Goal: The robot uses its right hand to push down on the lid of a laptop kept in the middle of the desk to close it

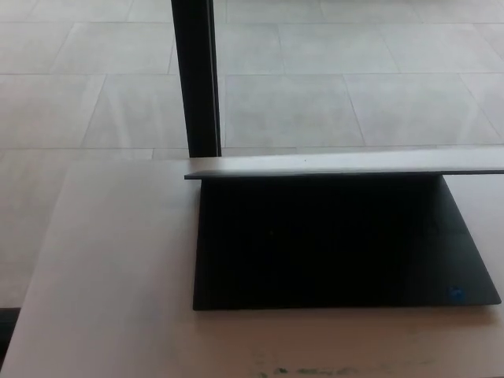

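Observation:
A dark laptop [339, 252] sits open on the pale desk [118, 260], right of the picture's middle. Its silver lid [346, 164] stands up at the back, seen nearly edge-on as a thin grey strip that runs off the right border. The black keyboard deck lies in shadow, and a small blue sticker [455, 294] marks its front right corner. Neither of my hands shows in the head view.
A black vertical post [197, 79] rises behind the desk, directly behind the lid's left end. Beyond the desk lies a grey tiled floor [354, 79]. The desk's left edge slants down toward the lower left corner.

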You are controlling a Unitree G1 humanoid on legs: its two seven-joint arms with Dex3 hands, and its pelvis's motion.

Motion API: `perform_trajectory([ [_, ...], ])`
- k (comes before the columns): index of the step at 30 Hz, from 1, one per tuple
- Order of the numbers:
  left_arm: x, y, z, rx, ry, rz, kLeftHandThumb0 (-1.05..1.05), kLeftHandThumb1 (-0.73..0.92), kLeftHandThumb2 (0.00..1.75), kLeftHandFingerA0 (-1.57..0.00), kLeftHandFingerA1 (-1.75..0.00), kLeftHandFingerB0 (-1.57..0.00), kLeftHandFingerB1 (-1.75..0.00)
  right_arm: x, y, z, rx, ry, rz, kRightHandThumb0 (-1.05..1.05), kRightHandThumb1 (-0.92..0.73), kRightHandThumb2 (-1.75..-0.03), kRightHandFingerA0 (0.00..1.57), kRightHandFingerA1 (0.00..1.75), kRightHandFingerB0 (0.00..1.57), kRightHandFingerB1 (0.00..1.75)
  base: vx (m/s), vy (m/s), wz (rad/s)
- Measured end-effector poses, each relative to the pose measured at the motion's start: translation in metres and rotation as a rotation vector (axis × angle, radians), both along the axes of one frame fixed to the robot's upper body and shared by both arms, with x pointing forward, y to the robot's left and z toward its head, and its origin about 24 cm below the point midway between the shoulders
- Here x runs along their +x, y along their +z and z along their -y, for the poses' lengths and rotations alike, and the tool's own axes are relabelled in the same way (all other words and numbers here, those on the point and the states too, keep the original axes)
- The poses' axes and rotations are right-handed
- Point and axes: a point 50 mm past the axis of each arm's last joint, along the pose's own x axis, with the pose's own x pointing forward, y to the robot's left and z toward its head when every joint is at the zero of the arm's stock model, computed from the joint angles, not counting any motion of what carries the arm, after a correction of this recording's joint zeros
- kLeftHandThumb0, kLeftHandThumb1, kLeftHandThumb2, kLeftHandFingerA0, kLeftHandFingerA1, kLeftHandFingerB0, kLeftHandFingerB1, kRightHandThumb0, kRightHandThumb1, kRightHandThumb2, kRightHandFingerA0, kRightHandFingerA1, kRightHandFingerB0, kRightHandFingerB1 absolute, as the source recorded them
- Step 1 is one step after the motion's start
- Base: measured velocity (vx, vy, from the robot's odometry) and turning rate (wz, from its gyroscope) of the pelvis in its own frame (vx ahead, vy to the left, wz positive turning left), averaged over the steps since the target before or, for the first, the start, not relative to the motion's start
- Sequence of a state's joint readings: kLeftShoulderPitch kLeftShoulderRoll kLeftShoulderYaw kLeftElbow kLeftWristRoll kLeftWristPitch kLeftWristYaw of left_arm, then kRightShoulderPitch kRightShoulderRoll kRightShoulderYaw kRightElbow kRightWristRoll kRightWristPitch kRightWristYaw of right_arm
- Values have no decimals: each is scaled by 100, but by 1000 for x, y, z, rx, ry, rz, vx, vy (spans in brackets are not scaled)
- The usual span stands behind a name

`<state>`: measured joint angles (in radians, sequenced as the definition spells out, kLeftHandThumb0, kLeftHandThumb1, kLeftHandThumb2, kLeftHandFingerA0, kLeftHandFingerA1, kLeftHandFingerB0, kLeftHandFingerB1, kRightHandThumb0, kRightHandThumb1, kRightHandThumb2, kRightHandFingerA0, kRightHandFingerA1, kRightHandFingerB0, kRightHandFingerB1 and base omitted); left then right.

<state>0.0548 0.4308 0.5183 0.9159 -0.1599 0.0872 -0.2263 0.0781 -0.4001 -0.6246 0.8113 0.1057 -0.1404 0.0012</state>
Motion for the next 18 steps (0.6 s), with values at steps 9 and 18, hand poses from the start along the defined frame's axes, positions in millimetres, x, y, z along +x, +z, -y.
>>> perform_trajectory([
  [9,6,16,-13,-79,79,183,-82,91,68,-43,-50,-30,-34,12,71,43,-135,-153,331,-87,-92,-68,39,100,34,65,0,0,0],
  [18,7,19,-15,-108,85,223,-84,90,68,-41,-47,-29,-33,79,169,30,-306,-16,695,-97,-69,-95,68,85,53,71,0,0,0],
])
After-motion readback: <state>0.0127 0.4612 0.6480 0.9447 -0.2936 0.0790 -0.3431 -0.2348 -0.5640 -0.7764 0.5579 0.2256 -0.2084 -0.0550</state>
